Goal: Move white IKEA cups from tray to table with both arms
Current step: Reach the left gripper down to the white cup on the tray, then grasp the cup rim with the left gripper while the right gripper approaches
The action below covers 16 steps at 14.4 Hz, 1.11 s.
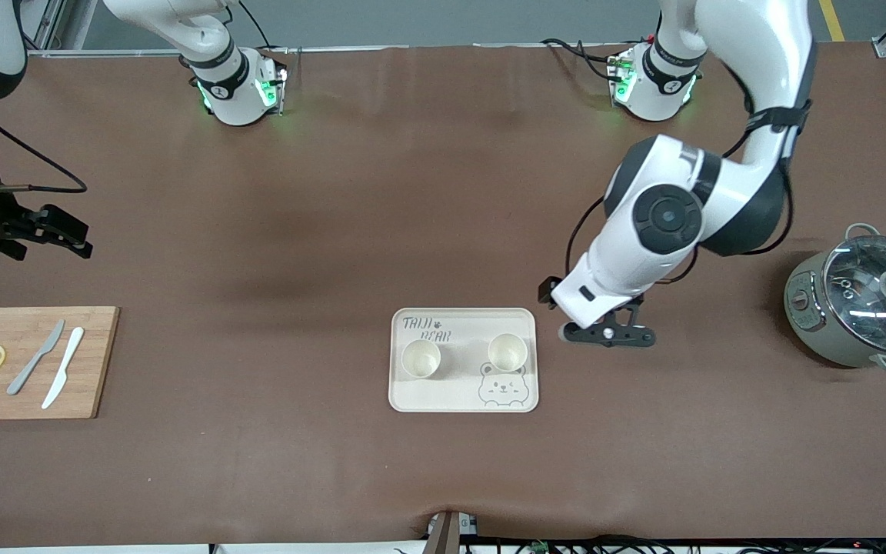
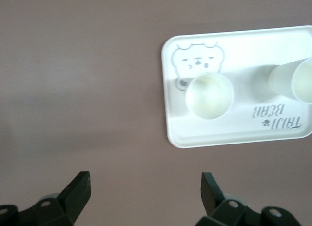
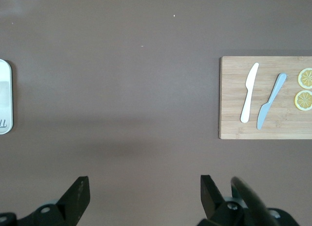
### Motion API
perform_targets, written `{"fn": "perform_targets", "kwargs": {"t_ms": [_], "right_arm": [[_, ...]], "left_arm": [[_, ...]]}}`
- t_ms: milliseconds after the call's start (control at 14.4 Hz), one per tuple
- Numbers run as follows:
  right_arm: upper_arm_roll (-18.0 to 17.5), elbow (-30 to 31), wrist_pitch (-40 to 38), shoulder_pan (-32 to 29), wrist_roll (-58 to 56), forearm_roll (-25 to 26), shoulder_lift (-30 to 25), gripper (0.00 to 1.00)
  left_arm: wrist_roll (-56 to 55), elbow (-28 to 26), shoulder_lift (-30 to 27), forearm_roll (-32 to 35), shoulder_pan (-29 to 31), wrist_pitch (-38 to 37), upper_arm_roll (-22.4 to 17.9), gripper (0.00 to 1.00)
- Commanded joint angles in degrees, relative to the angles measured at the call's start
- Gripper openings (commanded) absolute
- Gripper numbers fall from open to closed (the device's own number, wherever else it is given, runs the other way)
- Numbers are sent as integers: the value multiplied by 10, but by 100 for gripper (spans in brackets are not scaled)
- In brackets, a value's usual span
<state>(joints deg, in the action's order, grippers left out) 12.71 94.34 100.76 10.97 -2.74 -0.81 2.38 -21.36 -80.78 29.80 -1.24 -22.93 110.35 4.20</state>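
Front view: both white cups (image 1: 421, 358) (image 1: 507, 352) stand apart on the bear tray (image 1: 463, 398). The left tool (image 1: 608, 335) hangs just off the tray's edge toward the left arm's end; wide bare surface (image 1: 258, 231) separates the right tool (image 1: 51, 231).

Left wrist view: left tool (image 2: 145, 192) fingers spread, empty.

Right wrist view: right tool (image 3: 144, 193) fingers spread, empty, the cutting board (image 3: 234, 96) apart.

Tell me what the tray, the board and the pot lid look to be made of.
Tray: matte cream plastic or melamine, judging by its printed bear. Cutting board: light wood or bamboo, visible grain. Pot lid: clear glass, showing reflections, with a metal rim.
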Motion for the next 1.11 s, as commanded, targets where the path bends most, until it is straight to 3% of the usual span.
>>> {"fn": "perform_targets", "kwargs": {"t_ms": [0, 416, 1040], "right_arm": [[2, -1, 6, 5, 11, 6, 6, 100], [2, -1, 9, 5, 12, 4, 7, 100], [2, -2, 12, 3, 12, 3, 17, 100]], "left_arm": [[-2, 17, 34, -22, -5, 37, -4, 100], [-15, 14, 107, -17, -21, 164, -5, 100], [-13, 12, 140, -1, -22, 211, -7, 100]]}}
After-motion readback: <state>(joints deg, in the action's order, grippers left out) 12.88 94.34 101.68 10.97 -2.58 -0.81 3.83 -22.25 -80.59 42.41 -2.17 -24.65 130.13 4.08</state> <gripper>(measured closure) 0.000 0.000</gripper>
